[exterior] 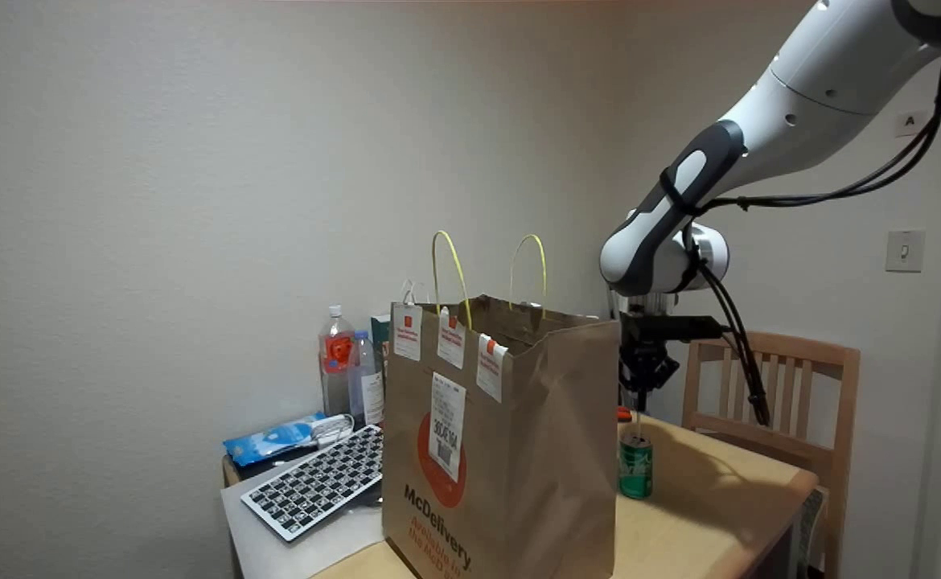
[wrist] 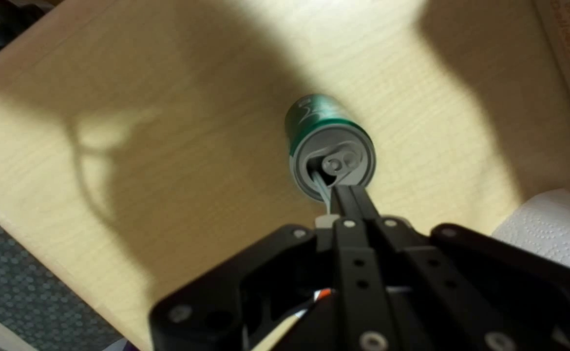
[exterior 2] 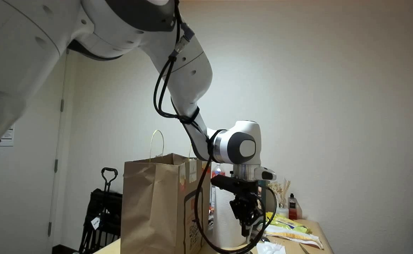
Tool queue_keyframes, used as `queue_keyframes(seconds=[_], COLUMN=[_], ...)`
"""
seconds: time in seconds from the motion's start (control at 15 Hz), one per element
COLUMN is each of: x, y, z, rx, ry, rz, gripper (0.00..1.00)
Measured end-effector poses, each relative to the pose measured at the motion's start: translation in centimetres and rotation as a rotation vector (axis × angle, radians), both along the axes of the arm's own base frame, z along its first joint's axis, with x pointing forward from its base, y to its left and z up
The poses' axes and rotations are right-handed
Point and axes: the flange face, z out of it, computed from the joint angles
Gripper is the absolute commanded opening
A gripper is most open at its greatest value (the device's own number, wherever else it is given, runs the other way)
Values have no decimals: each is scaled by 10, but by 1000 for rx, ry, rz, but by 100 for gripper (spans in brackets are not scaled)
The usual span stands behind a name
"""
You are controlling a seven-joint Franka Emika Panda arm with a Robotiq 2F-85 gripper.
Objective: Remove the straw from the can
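Note:
The green can (wrist: 316,111) stands upright on the table in the wrist view, its lid facing me. It also shows in an exterior view (exterior: 636,470), just right of the paper bag. The pale straw (wrist: 321,187) leans out of the can's opening. Its upper part runs along the outer left side of my left finger and is then hidden. It shows faintly in an exterior view (exterior: 638,425). My gripper (wrist: 352,189) is just above the can, fingers together, with the straw beside them rather than visibly between them. The gripper also shows in both exterior views (exterior: 641,400) (exterior 2: 245,233).
A tall brown paper bag (exterior: 511,458) with looped handles stands close to the can. A paper towel roll (exterior 2: 224,218) stands near the gripper. A keyboard (exterior: 318,482), bottles (exterior: 335,362) and a wooden chair (exterior: 840,418) are around. The arm's cable (exterior 2: 201,225) hangs low.

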Motion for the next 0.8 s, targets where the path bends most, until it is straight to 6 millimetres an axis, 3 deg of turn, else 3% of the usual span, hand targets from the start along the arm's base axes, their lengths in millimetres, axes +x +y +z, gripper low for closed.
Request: queue_keyframes(seconds=[0.13, 0.2, 0.27, 0.33, 0.53, 0.67, 0.73, 0.8], x=[0, 0, 0, 1, 1, 1, 1, 1], y=[0, 1, 1, 2, 3, 3, 3, 3], z=[0, 0, 0, 0, 0, 0, 0, 0], rx=[0, 0, 0, 0, 0, 0, 0, 0], ry=[0, 0, -1, -1, -1, -1, -1, -1], rz=[1, 1, 2, 3, 5, 6, 5, 5], gripper=[0, 26, 27, 7, 26, 27, 52, 54])
